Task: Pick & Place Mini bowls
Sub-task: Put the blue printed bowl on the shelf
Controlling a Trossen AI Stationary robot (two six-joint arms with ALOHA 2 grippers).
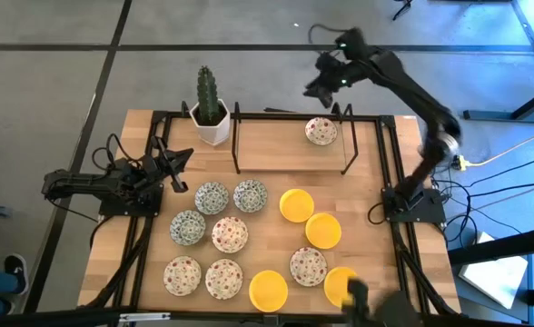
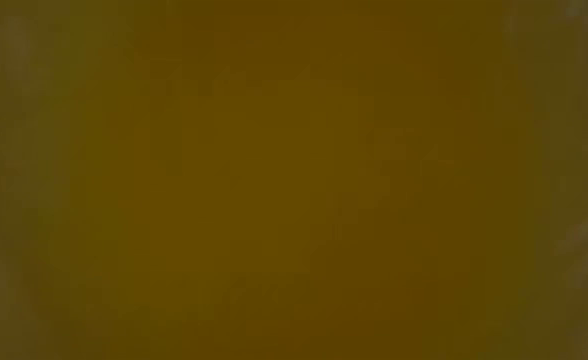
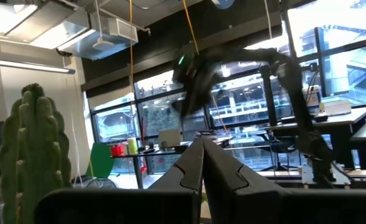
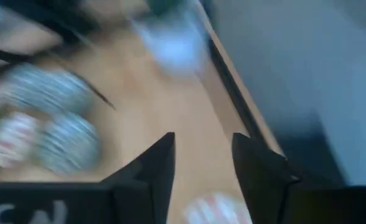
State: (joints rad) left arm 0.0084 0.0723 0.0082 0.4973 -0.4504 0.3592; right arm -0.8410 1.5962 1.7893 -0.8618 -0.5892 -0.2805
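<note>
Several mini bowls lie on the wooden table in the high view: blue-green patterned ones (image 1: 212, 197), red-speckled ones (image 1: 230, 233) and yellow ones (image 1: 296, 205). One red-speckled bowl (image 1: 321, 131) sits alone on its base at the far side, inside a black frame; it also shows at the picture's lower edge in the right wrist view (image 4: 217, 210). My right gripper (image 1: 320, 89) hangs high over the far edge, blurred, open (image 4: 205, 146) with nothing between its fingers. My left gripper (image 1: 181, 168) waits shut (image 3: 201, 149) at the table's left.
A cactus in a white pot (image 1: 211, 113) stands at the far left corner and fills the left of the left wrist view (image 3: 30, 155). The black frame (image 1: 238, 136) fences the far middle. The low view is filled by a yellow-brown blur.
</note>
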